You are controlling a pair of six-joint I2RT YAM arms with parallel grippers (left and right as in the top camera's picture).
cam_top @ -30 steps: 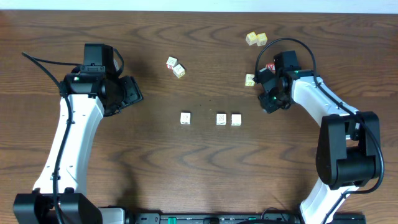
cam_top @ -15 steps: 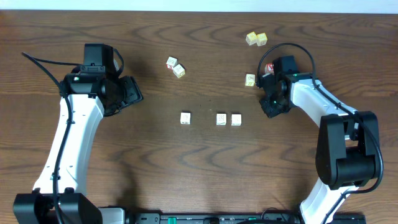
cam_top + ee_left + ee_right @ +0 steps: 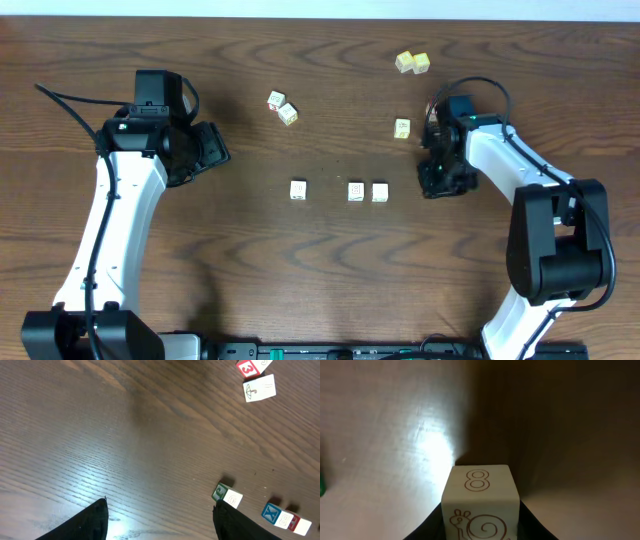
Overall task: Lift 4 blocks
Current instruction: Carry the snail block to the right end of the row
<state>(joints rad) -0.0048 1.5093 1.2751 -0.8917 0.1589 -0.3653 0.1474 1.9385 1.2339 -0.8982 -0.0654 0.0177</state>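
— What is lying along the top of the frame?
— A pale yellow pair (image 3: pixel 405 62) is sitting together at upper right, with a lone yellow cube (image 3: pixel 402 128) lying below it.
— And upper centre?
— A red-faced cube (image 3: pixel 276 100) is resting just beside another yellow cube (image 3: pixel 289 114) on the wooden surface (image 3: pixel 300 280).

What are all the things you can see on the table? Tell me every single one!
table: one, dark brown wood, under everything
row cubes: three, cream-white, in a line mid-table
number-3 cube: one, red face, behind the row
umbrella cube: one, pale, right beside the number-3 cube
yellow pair: two, pale yellow, far edge
lone yellow cube: one, pale yellow, just in front of the yellow pair
held cube: one, cream, 8 and snail printed, in the right claw
arms: two, white and black, one each side
left claw: one, black, open over bare wood
right claw: one, black, shut on the held cube
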